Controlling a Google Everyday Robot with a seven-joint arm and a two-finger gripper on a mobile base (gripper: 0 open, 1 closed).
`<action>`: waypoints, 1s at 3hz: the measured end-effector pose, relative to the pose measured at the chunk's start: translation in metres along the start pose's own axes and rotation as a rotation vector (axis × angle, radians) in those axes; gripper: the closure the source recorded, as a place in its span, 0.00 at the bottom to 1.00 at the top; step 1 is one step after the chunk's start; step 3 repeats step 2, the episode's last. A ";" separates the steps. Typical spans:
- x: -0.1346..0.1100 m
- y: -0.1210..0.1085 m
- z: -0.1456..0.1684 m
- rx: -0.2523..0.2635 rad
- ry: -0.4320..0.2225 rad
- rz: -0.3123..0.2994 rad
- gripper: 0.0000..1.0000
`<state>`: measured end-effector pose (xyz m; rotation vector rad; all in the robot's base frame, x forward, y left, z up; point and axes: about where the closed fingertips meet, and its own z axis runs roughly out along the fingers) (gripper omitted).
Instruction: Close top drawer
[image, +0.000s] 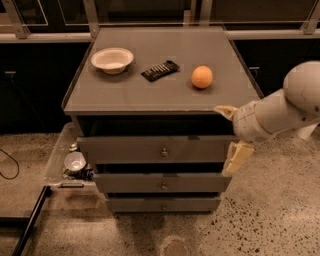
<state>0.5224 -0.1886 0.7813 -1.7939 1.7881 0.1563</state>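
Top drawer (130, 149) stands slightly pulled out. Gripper (231, 135) at its right end. Fingers (238, 157) spread apart, one above the front panel, one below.

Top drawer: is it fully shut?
No, the top drawer juts out past the cabinet top, with the gripper at its right end.

Cream two-finger gripper (231, 135), fingers spread, crowds the right end of the protruding grey-brown wooden top drawer (150, 149), centre right; bare speckled floor (260, 220) lies below it.
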 end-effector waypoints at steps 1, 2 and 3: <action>-0.032 -0.018 -0.046 0.018 0.049 -0.102 0.00; -0.035 -0.018 -0.049 0.016 0.048 -0.107 0.00; -0.035 -0.018 -0.049 0.016 0.048 -0.107 0.00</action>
